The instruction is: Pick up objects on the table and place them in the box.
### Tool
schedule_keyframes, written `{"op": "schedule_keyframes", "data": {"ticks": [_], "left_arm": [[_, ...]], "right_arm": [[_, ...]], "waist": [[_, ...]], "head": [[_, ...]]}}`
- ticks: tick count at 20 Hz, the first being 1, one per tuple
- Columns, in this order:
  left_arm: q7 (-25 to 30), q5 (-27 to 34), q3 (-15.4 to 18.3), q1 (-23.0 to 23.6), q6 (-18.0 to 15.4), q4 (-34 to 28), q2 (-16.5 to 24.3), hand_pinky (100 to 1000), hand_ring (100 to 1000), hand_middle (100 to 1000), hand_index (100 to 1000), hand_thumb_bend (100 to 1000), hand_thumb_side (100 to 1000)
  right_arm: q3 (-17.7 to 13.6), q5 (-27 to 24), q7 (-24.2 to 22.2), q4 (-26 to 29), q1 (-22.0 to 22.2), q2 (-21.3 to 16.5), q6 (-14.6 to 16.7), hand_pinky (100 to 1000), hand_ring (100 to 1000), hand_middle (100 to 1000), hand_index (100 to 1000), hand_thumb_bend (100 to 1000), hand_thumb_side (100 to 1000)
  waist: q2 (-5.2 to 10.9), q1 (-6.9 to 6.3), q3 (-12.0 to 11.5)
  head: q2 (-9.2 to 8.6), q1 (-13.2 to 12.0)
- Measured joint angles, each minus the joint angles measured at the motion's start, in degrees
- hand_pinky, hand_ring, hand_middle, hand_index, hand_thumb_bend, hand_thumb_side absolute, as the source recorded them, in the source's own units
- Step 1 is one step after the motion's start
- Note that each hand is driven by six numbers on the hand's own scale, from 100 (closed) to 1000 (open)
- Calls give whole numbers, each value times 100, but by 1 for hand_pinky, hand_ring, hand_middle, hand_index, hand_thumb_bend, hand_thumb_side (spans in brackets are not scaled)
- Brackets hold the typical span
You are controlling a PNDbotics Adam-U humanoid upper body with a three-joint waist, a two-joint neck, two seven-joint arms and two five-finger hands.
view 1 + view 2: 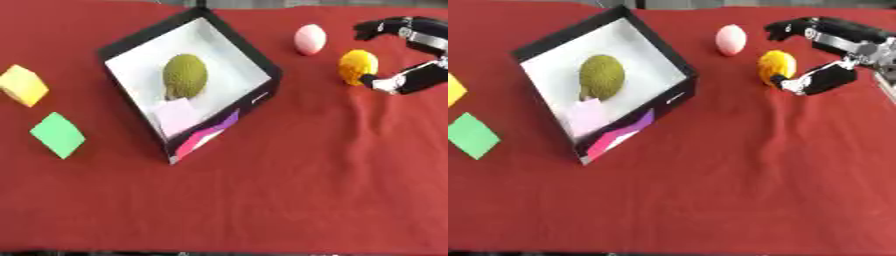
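One red cloth [306, 190] covers the whole table, lightly creased near its right side; little of the room shows beyond its far edge. Near the far right lies a round yellow ball [777, 65], fuzzy-looking, just right of a pink egg-shaped object [310, 39]. The right hand [833, 50] curves around the ball, thumb touching its near side, fingers arched apart above. Left of these stands a black box [262, 55], holding an olive-green ball [185, 75] and a pale pink square [175, 116].

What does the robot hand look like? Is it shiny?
The right robot hand is mostly black, with chunky fingers made of short blocky pieces. Silver-grey metal parts show where the pieces join and near the wrist, and the thumb looks pale just behind its tip. No cables can be made out, but small white markings show. The left robot hand shows in neither view.
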State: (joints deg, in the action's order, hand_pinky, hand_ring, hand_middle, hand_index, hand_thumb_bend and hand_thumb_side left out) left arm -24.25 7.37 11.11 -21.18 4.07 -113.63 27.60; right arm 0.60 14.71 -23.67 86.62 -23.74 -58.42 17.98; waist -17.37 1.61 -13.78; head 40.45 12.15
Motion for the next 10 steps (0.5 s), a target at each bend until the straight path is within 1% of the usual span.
{"op": "schedule_keyframes", "data": {"ticks": [4,10], "left_arm": [[29,15,-2,-5,14,0,0,709,882,693,720,100,638],[68,32,-3,-30,5,0,0,709,883,694,720,100,639]], "right_arm": [[-95,-219,83,-285,-128,-159,298,991,890,875,1000,338,363],[-126,-156,195,-666,-211,-230,560,990,895,876,1000,349,384]], "waist": [[-29,1,-46],[-104,24,-87]], "head": [[-23,33],[-84,61]]}}
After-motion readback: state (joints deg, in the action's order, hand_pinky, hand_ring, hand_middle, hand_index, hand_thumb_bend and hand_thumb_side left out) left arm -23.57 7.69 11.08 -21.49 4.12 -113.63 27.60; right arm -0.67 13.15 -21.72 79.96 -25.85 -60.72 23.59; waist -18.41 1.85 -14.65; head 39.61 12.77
